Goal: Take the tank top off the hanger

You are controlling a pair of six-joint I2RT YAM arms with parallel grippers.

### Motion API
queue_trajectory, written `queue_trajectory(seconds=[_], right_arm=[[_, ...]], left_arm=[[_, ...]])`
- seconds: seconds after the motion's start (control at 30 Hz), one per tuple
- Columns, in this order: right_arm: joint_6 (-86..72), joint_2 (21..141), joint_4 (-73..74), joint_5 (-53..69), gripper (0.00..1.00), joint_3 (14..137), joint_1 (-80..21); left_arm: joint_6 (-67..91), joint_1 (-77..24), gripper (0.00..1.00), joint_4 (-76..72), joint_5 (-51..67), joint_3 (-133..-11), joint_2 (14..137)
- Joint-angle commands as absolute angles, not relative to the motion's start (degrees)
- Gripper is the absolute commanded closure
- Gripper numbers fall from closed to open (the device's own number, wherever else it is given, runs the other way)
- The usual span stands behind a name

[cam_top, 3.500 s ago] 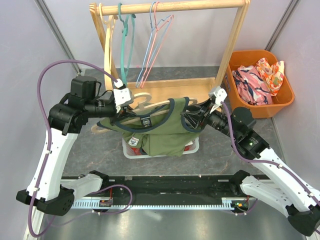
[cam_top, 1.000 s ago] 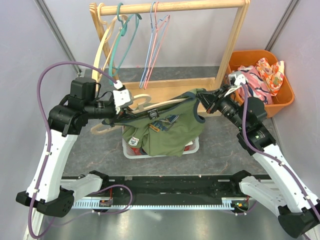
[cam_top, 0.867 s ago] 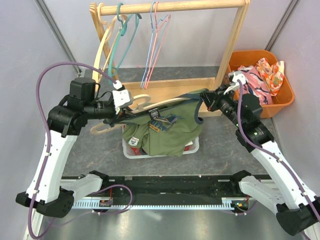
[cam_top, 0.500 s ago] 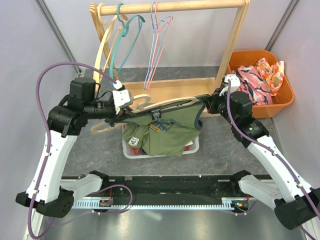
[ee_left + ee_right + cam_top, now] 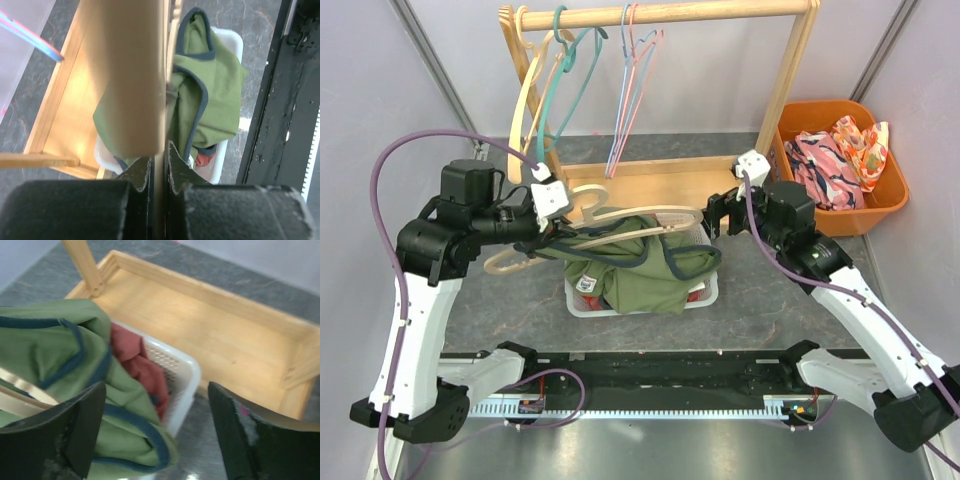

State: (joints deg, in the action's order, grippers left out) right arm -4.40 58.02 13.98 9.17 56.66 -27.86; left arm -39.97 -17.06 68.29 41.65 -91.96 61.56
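The green tank top (image 5: 640, 270) with navy trim lies slumped over the white basket (image 5: 582, 303). One arm of the pale wooden hanger (image 5: 650, 213) still runs through its upper folds. My left gripper (image 5: 552, 225) is shut on the hanger's neck; in the left wrist view the gripper (image 5: 159, 165) pinches the wood (image 5: 130, 75), with the tank top (image 5: 210, 100) below. My right gripper (image 5: 715, 215) hovers just right of the cloth, open and empty. In the right wrist view its gripper (image 5: 160, 435) spans the tank top's edge (image 5: 60, 350) without touching.
The wooden clothes rack (image 5: 660, 14) stands behind, carrying teal (image 5: 560, 90) and pink-blue (image 5: 625, 90) wire hangers; its tray base (image 5: 200, 320) lies beyond the basket (image 5: 180, 370). A red garment (image 5: 135, 365) fills the basket. An orange bin (image 5: 895, 190) of clothes sits far right.
My right gripper has opened and let go of the tank top's strap, then drawn in leftward. The stretched cloth has dropped onto the basket. The left gripper shifted slightly left with the hanger.
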Motion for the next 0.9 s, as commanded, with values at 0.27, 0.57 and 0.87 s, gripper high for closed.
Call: queue_trajectory(seconds=[0.27,0.57,0.87], right_arm=[[6.76,42.83,4.25,-23.76,0.02,57.04,-31.20],[5.10,45.51,7.55,18.07,0.02,66.52,-31.11],[15.81,56.32,27.24,48.32,0.03,81.10,-31.29]], left_arm=[[-42.01,-16.35,0.98,63.45,45.96,-94.40,64.51],[-48.16,-16.87,0.98,64.34,57.56,-89.83,65.48],[-56.25,-16.87,0.98,68.73,61.00,-89.47,64.95]])
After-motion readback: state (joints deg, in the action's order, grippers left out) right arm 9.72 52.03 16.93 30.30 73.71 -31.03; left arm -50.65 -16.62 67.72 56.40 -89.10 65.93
